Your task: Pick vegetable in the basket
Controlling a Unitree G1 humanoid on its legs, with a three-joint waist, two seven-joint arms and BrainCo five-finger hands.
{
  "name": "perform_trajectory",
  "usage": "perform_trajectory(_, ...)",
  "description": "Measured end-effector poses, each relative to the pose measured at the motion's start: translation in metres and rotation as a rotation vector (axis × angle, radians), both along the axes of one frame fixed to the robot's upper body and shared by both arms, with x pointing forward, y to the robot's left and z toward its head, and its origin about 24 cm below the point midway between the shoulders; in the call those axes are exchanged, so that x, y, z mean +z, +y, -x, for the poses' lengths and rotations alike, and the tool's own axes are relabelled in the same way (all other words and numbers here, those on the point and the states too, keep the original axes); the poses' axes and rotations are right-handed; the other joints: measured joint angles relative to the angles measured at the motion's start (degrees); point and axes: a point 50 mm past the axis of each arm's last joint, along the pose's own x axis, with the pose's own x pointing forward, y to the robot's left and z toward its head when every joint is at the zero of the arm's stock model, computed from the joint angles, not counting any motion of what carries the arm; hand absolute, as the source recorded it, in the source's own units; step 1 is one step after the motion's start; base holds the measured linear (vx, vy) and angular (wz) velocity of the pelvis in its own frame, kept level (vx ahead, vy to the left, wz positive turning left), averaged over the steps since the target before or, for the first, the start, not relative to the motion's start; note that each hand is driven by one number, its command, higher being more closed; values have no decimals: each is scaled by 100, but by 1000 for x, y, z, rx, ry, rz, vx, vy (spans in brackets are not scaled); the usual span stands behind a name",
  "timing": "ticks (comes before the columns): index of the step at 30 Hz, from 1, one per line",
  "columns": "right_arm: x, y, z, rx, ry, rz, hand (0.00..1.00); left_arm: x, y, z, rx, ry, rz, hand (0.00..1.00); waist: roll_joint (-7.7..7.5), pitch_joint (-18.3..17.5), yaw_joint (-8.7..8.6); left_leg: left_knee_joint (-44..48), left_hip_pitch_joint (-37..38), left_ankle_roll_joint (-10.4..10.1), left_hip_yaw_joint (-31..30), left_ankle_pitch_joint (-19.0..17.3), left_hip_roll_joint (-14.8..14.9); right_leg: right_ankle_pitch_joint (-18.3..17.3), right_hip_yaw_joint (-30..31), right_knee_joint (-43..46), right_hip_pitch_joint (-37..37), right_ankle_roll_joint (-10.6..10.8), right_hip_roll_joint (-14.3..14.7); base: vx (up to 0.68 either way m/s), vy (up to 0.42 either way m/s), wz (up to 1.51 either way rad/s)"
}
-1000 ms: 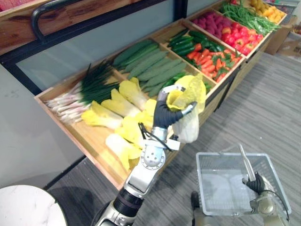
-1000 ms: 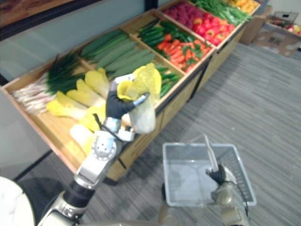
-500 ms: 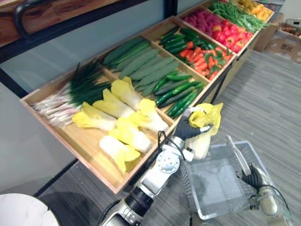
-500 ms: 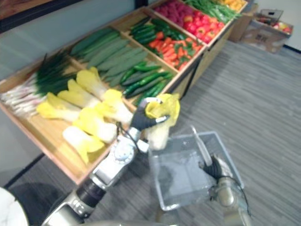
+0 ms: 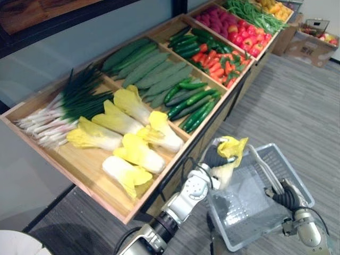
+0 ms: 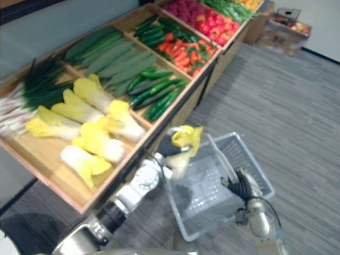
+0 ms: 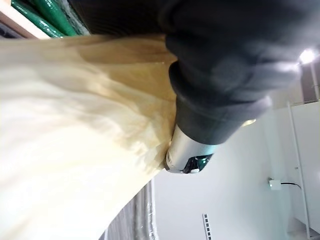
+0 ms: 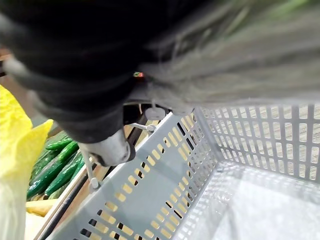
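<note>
L hand (image 5: 212, 158) is closed round one napa cabbage (image 5: 230, 151): fingers are curled on its leafy part, and the yellow leaves stick up above the hand. In the L wrist view a finger (image 7: 192, 150) presses into the pale leaves. The cabbage hangs just over the near-left rim of the grey basket (image 5: 249, 210) and is not yet down on its bottom. I see nothing else inside the basket.

R hand (image 5: 287, 197) is closed round the basket handle (image 5: 263, 170) and carries the basket, one only, above the striped floor.

On the wooden shelf (image 5: 90, 170) I count six more cabbages (image 5: 138, 154), lying approx. in two rows. Beside them is one heap of spring onions (image 5: 58, 114). The next compartment has long pale-green gourds (image 5: 154, 69) and dark cucumbers (image 5: 194, 101); the one after has carrots (image 5: 215, 61) etc. These are too many and too overlapped for me to count. One cardboard box (image 5: 311, 45) stands on the floor at the far end.
</note>
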Motion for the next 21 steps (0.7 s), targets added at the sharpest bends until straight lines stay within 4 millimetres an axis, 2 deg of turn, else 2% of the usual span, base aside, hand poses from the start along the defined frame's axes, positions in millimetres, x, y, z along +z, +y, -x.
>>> perform_trajectory(8,4,2,0,8,-16,1,100,-21,-10,7,-43,45,-93,100,-19,-1,-119,6,-67,-3,-12,-10,0,0,13,9,-76,0,10,0,0,0)
perform_trajectory(18,1,8,0,26,-8,-8,100,-36,-15,14,-78,66,-177,100,-53,8,-121,10,-80,-2,-23,-22,1,-1,12,-1,-81,-1,7,0,0,0)
perform_trajectory(19,1,7,0,26,-9,-8,100,-37,-16,14,-81,66,-178,0,-54,9,-121,8,-82,-2,-25,-22,0,-1,10,-2,-81,-1,6,0,0,0)
perform_trajectory(21,1,7,-1,24,-12,-7,100,-38,-18,16,-90,70,-184,0,-58,10,-122,5,-84,-2,-25,-22,0,-1,9,-3,-85,-1,7,0,0,0)
